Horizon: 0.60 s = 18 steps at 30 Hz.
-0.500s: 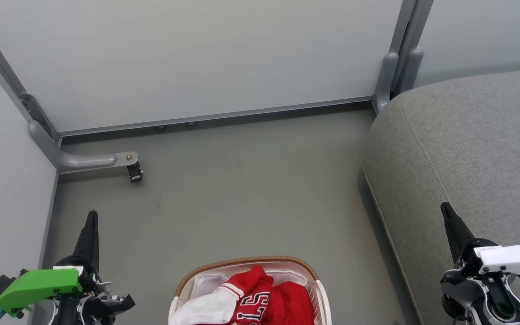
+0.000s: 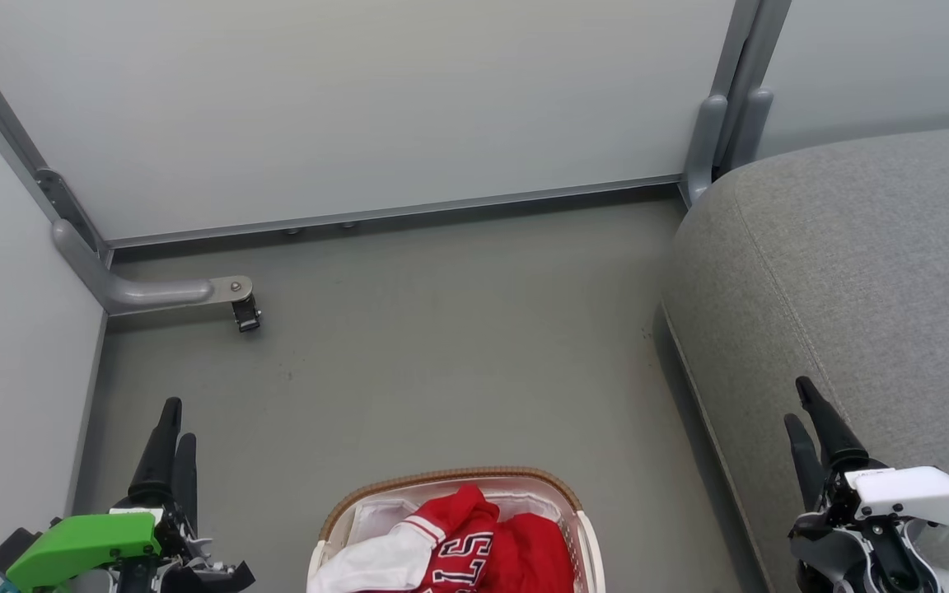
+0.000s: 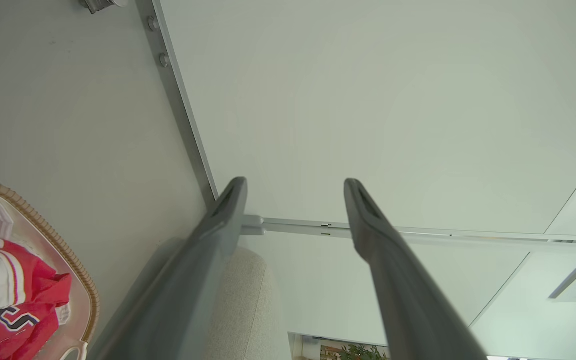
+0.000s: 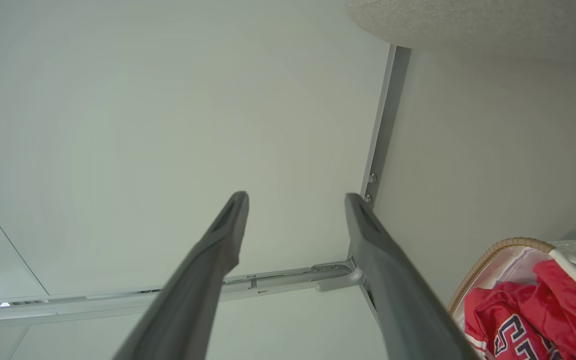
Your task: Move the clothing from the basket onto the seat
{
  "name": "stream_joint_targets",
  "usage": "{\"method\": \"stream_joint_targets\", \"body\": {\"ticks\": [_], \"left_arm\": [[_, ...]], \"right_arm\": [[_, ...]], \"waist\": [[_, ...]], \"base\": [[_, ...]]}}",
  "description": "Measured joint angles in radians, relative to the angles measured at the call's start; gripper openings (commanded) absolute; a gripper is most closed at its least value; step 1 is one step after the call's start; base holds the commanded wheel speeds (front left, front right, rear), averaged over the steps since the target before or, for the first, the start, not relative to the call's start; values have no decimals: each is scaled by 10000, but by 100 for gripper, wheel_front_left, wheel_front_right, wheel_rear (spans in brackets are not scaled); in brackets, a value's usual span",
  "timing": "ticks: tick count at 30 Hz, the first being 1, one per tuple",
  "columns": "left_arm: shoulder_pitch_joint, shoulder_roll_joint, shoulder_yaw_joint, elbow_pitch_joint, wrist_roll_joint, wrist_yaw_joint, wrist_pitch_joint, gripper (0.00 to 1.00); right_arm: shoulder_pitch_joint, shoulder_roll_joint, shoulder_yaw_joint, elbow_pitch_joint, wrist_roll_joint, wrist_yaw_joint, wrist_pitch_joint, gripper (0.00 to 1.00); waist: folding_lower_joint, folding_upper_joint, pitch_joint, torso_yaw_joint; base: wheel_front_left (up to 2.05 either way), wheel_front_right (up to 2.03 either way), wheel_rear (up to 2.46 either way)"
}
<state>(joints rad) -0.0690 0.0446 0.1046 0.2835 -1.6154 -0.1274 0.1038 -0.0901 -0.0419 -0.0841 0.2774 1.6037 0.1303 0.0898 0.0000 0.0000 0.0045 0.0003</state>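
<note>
Left gripper [image 2: 178,422] left of the basket [image 2: 450,475], right gripper [image 2: 798,402] right of it; both spread wide, empty; clothing [image 2: 483,543] heaped inside basket; seat [image 2: 853,263] right of basket; risk: deep grab catches white liner [image 2: 380,512], dragging basket along

Left arm [image 2: 83,539], right arm [image 2: 919,494] low at either side, jaws apart, empty.

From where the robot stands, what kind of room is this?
Likely a partitioned test area staged as a home corner: pale partition panels on metal frames, a grey upholstered seat, and a laundry basket of red clothing on the floor.
</note>
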Motion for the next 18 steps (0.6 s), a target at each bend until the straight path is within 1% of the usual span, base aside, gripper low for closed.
{"method": "stream_joint_targets", "body": {"ticks": [5, 9, 18], "left_arm": [[0, 94, -105, -48, 337, 0, -314, 100], [-1, 291, -301, -6, 869, 0, -552, 100], [-2, 405, -336, -25, 2940, 0, -965, 100]], "right_arm": [[-41, -69, 240, -2, -529, 0, -259, 100], [-105, -81, 341, -4, -1300, 0, -445, 100], [-235, -109, 807, -67, -3283, 0, -830, 100]], "waist": [[0, 0, 13, -3], [0, 0, 25, -4], [0, 0, 49, -3]], "base": [[0, 0, 0], [0, 0, 0], [0, 0, 0]]}}
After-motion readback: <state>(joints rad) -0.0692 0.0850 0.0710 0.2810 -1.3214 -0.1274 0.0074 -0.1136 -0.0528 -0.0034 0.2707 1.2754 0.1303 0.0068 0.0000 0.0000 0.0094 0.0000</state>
